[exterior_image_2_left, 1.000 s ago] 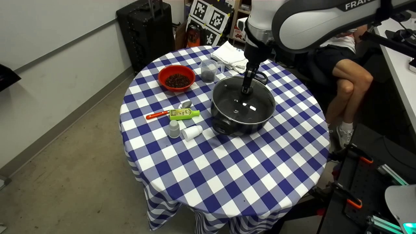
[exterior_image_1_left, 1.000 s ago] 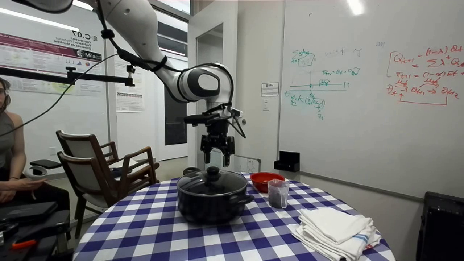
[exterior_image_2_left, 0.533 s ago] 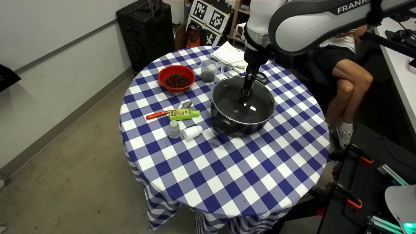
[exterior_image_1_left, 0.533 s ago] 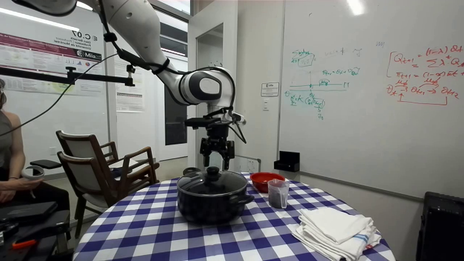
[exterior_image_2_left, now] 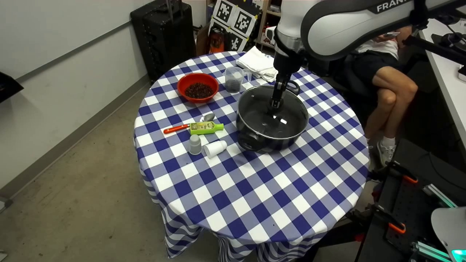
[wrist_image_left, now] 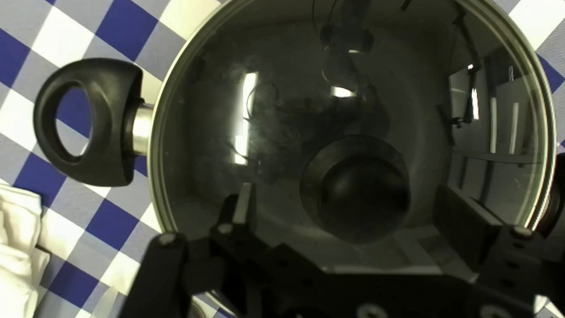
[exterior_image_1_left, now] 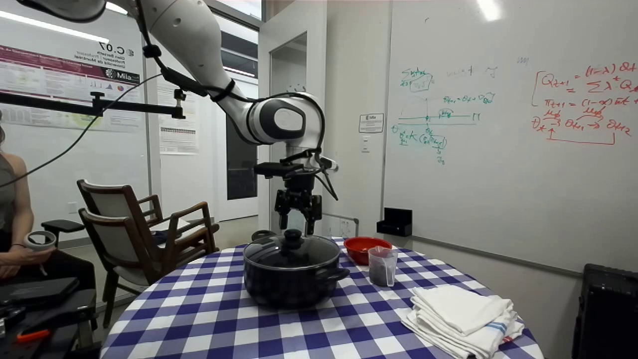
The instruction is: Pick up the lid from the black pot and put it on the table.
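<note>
Your black, two-fingered gripper (exterior_image_1_left: pixel 296 228) now hangs a little lower than a second ago, while the round, shallow-domed lid of dark glass (exterior_image_1_left: pixel 265 253) below it stays where it is. Left to right in an exterior view, you first meet the blue-and-white checkered, cloth-covered round table (exterior_image_1_left: pixel 184 311), spreading out below the gripper and past it on both sides. Next comes the wide, low, round black pot (exterior_image_1_left: pixel 288 287), beneath the gripper, with the lid seated on top of it. In the wrist view the lid's round black knob (wrist_image_left: pixel 364 198) shows between your fingers (wrist_image_left: pixel 242 205); they stand wide apart and hold nothing. You cannot tell whether a fingertip touches the glass or reaches down past the knob's top. Farther along, to the right of the gripper, sit a round red bowl (exterior_image_1_left: pixel 359 253), a clear plastic jug with dark contents (exterior_image_1_left: pixel 382 271) just beside that bowl and, well apart, a folded stack of white cloth (exterior_image_1_left: pixel 461 311).

As far as the views show, only the approach looks done: you seem close to lined up, but the lid is still on the pot. What is left is to bring the fingers together on the knob, lift the lid off and set it on the table.
</note>
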`<state>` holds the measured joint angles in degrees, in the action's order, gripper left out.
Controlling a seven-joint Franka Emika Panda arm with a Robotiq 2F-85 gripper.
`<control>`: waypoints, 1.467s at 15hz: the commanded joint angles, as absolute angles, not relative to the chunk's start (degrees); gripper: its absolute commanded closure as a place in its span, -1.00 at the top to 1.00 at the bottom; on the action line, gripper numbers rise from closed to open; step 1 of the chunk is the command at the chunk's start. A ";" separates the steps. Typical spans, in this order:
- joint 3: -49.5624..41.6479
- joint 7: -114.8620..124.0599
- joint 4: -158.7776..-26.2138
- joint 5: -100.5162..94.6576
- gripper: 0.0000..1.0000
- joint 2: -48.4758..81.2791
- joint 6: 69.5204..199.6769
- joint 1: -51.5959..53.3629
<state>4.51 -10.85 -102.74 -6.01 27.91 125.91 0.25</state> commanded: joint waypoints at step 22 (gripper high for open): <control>4.68 -11.96 -105.24 -2.24 -0.49 25.18 126.51 -0.21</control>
<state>4.80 -10.85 -103.02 -3.49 28.28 126.95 0.20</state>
